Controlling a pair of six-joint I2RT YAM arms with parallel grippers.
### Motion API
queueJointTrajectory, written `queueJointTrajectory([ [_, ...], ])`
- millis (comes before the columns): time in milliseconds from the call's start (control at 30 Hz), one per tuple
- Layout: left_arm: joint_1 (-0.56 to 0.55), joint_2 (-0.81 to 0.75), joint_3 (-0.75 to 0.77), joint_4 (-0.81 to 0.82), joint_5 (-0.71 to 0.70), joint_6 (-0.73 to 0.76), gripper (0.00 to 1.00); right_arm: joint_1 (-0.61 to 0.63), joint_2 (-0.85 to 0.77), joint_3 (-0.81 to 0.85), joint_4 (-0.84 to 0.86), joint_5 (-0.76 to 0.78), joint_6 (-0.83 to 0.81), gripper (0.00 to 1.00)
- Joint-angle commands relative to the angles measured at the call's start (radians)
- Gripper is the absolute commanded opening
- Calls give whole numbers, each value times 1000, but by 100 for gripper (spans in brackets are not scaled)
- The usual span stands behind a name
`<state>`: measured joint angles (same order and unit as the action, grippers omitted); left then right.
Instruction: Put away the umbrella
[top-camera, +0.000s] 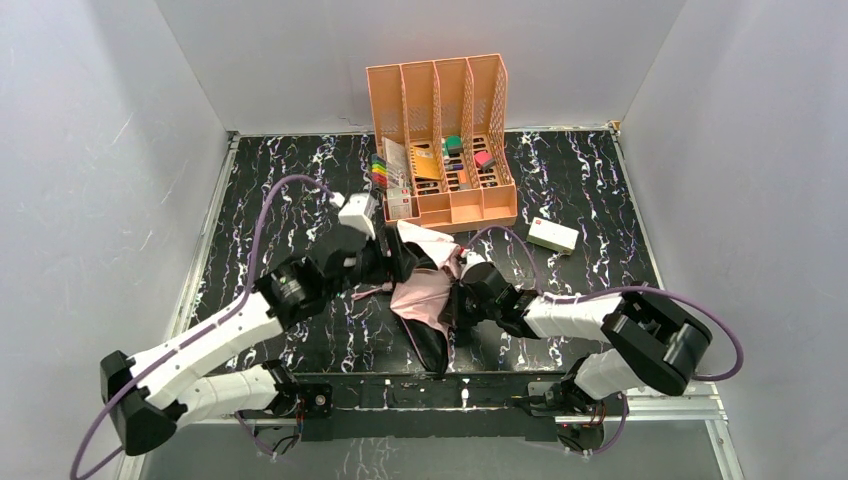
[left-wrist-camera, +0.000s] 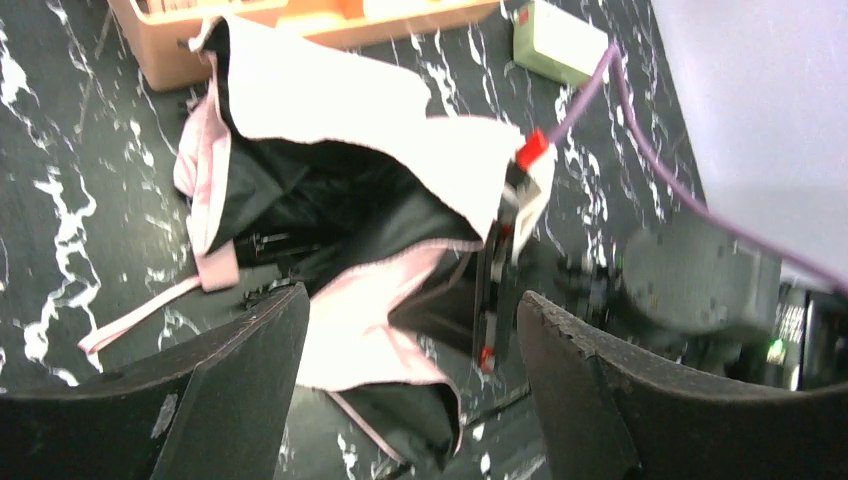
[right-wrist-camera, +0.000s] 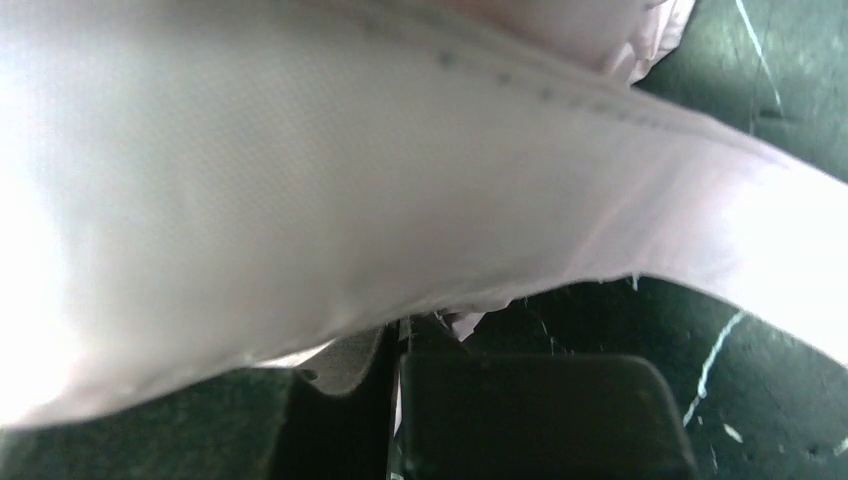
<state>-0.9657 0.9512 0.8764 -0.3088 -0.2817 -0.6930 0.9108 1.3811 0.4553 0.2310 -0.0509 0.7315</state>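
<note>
The umbrella lies crumpled on the black marbled table, pale pink fabric outside and black lining showing. In the left wrist view the umbrella spreads in front of my left gripper, and its pink strap trails off to the left. That gripper's jaws stand wide open, with nothing between them. My left gripper sits at the umbrella's left side. My right gripper is at its right side. In the right wrist view, pink umbrella fabric fills the frame and my right gripper is shut on a thin edge of it.
The orange desk organiser stands just behind the umbrella, with small items in its base. A white box lies to the right of it. A purple cable runs from the right arm. Grey walls enclose the table on three sides.
</note>
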Motion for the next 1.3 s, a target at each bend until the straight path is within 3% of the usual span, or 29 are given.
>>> queueJointTrajectory([
  [0,137,110,108,77,209,42,75,1,70,-1,97,102,-7,8],
  [233,229,247,150,130,281,-37,78,1,145,18,144,151,-25,6],
  [367,270,292,168,106,253,-88,78,0,149,20,135,154,-33,6],
  [633,322,280,61,217,269,-232,81,0,132,22,116,161,-42,6],
  [800,337,315,22,336,329,-315,80,0,130,21,114,161,-37,6],
  [1267,357,418,36,424,341,-386,77,0,137,27,105,156,-34,5],
])
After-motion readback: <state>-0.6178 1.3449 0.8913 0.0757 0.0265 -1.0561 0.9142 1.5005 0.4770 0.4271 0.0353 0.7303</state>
